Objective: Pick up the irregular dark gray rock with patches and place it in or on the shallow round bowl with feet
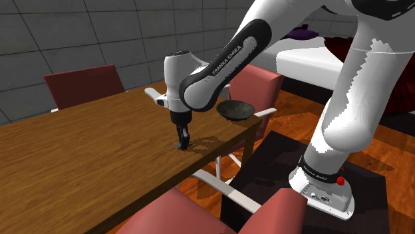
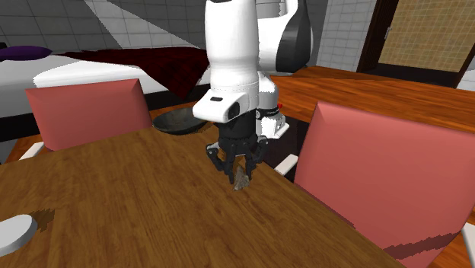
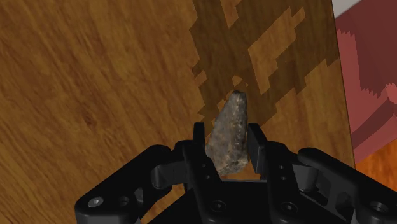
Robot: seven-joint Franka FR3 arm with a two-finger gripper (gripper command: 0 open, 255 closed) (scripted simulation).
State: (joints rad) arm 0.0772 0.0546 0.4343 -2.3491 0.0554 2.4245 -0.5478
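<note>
GRIP: fingers (image 3: 256,145) clamp the rock (image 3: 229,137) across its wide end, point aimed sideways, for a steady carry | WHERE: rock low at the desk (image 1: 80,153) edge, touching or not I can't tell | TARGET: bowl (image 1: 235,113) apart along that edge | NEXT: likely lift, clear rim

The white arm (image 2: 230,61) runs off the top middle of the second exterior view. It also covers the right side of the dark bowl (image 2: 173,122) behind it. A white round thing (image 2: 15,231) at the lower left is cut by the edge, so I cannot tell what it is. The pink chair (image 2: 388,190) on the right is cut off too. In the wrist view, the fingers of the hand (image 3: 227,135) hide the low end of the rock (image 3: 230,121). In the shoulder view the rock is too small to make out.
</note>
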